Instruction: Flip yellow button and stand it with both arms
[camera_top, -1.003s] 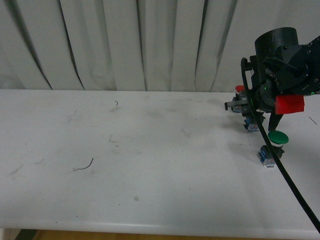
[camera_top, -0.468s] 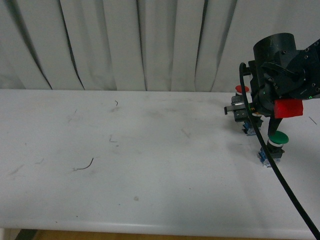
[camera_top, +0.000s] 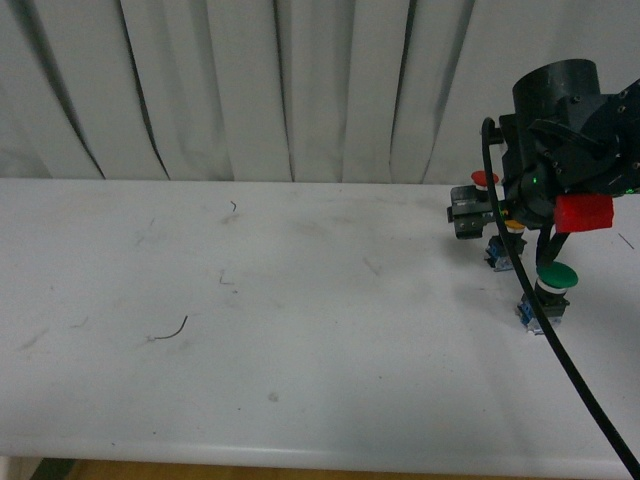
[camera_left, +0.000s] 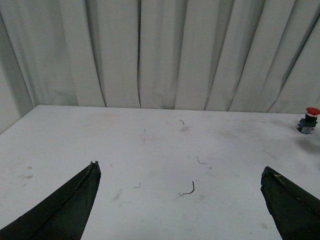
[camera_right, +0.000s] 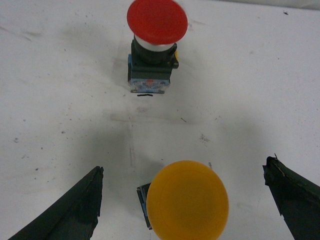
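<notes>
Right gripper (camera_right: 185, 200) still at same height over scuffed white table (camera_top: 300, 330).

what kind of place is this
Probably a robot test bench or lab, not a workshop floor: a scuffed white table backed by a plain white curtain, with only a few loose push-buttons, such as the yellow button, set out.

The yellow button (camera_right: 188, 200) has a smooth, matt plastic cap with a blue plastic block under it. The red button (camera_right: 156, 21) has a similar smooth plastic cap, a silvery metal-looking collar and a black body. The table (camera_top: 300, 330) is a matt white surface, scuffed and marked. The right gripper (camera_right: 185, 200) fingers (camera_right: 75, 212) look like matt black plastic. Behind hangs a pale cloth curtain (camera_top: 250, 90) in soft folds.
</notes>
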